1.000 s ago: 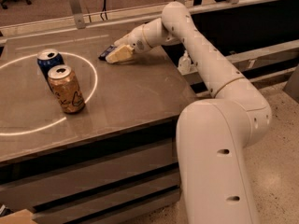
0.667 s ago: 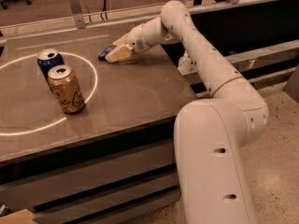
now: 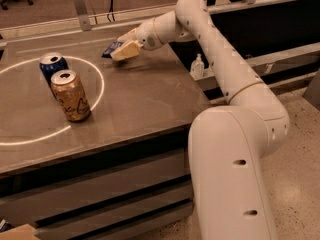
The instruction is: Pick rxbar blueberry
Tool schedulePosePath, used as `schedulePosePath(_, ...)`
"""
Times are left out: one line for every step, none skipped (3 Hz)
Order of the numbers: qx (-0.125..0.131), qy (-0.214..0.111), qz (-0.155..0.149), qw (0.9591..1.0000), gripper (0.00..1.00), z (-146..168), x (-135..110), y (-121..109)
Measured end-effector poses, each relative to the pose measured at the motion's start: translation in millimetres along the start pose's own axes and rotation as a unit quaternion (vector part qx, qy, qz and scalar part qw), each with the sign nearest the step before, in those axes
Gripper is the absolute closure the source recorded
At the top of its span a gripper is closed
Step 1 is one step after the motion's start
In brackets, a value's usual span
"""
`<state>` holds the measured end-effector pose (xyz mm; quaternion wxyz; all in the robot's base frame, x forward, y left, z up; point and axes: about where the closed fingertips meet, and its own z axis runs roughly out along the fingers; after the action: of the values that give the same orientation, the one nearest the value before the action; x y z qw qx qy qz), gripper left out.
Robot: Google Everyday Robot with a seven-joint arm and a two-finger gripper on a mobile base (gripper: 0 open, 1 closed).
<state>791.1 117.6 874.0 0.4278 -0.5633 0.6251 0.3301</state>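
Rxbar blueberry (image 3: 109, 49) pinched in gripper (image 3: 124, 50), near far edge of table (image 3: 150, 99).

The gripper (image 3: 125, 49) is hanging over the table's (image 3: 150, 99) far side, clamping the bar (image 3: 110, 49) by its right end. Well left of it and nearer the front, the rear can (image 3: 52, 64) is standing just behind and left of the front can (image 3: 71, 95). A bottle (image 3: 198, 66) is standing beyond the table's right edge.
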Motion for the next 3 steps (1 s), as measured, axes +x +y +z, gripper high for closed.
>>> schedulePosePath(-0.033,-0.007,-0.013,0.9993,1.0,-31,-12,23)
schedulePosePath(-0.06,-0.001,-0.021,0.998,1.0,-50,-15,38)
schedulePosePath(-0.075,-0.002,-0.055,0.9957,1.0,-63,-30,53)
